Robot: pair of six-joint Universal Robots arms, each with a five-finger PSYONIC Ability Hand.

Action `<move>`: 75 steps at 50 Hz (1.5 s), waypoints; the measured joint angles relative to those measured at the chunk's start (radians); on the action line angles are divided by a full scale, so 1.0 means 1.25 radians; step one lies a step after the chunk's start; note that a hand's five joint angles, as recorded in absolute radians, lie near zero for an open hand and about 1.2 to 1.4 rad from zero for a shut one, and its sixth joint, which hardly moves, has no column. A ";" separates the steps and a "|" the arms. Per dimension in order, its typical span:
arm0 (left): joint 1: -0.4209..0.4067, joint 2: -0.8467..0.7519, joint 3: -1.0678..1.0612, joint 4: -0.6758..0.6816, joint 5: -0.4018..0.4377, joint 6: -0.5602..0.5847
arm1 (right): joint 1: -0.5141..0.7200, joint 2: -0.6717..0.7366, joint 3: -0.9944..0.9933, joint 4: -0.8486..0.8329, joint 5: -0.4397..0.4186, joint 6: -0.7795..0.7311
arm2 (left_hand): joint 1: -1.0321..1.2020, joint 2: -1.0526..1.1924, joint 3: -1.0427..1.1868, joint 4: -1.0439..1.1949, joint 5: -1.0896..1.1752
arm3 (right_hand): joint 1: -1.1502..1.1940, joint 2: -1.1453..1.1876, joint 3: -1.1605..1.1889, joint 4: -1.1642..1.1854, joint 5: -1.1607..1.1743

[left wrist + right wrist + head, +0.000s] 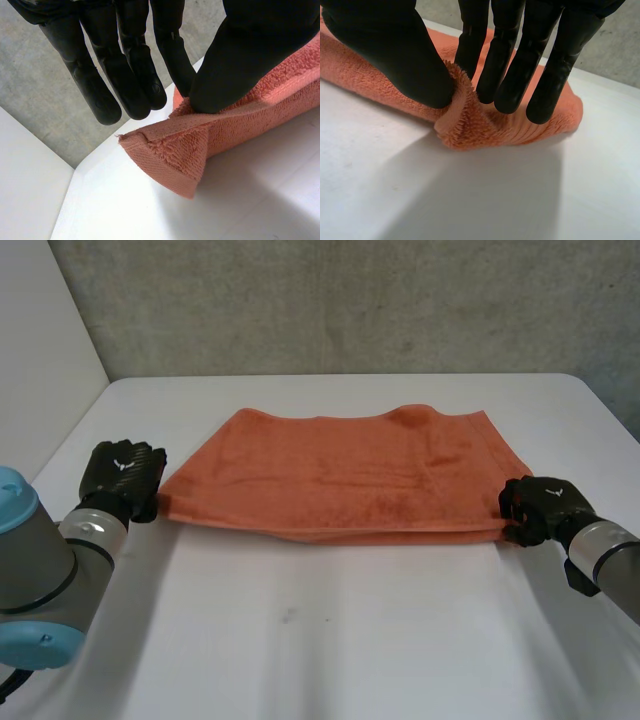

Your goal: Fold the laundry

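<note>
Left robot hand (pixel 122 473), right robot hand (pixel 535 506), each pinching a corner, one orange towel (pixel 340 470)

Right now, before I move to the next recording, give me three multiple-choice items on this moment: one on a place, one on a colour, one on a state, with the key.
1. Where on the towel is the left hand?
A. at its near left corner
B. on its middle
C. at its far right corner

2. What colour is the towel?
A. blue
B. orange
C. white

3. What is the right hand doing?
A. hanging open in the air
B. pinching the towel
C. lying flat on the towel's middle

Key:
1 A: the head view shows the left hand at the towel's near left corner.
2 B: the towel is orange in every view.
3 B: the right wrist view shows a ridge of towel squeezed between the thumb and the fingers.
</note>
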 measured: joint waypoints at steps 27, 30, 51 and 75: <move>-0.014 0.244 -0.017 -0.226 -0.003 0.003 | 0.000 -0.291 -0.193 0.589 0.035 -0.396 | 0.000 0.000 0.000 0.000 0.000 | -0.001 0.000 0.002 0.002 0.012; -0.017 0.235 -0.021 -0.258 -0.002 0.004 | 0.004 -0.227 -0.206 0.670 0.060 -0.482 | 0.000 0.000 0.000 0.000 0.000 | 0.000 0.000 0.002 0.002 0.012; -0.030 -0.054 0.526 -0.225 -0.013 0.093 | 0.137 0.003 -0.664 0.275 0.221 -0.356 | -0.001 0.000 0.001 0.000 0.000 | 0.000 0.000 0.002 0.002 0.012; -0.013 0.002 0.209 0.019 -0.002 -0.016 | 0.136 -0.143 -0.205 0.026 0.088 -0.241 | -0.001 0.001 0.001 0.000 0.011 | 0.000 0.000 0.005 0.002 0.019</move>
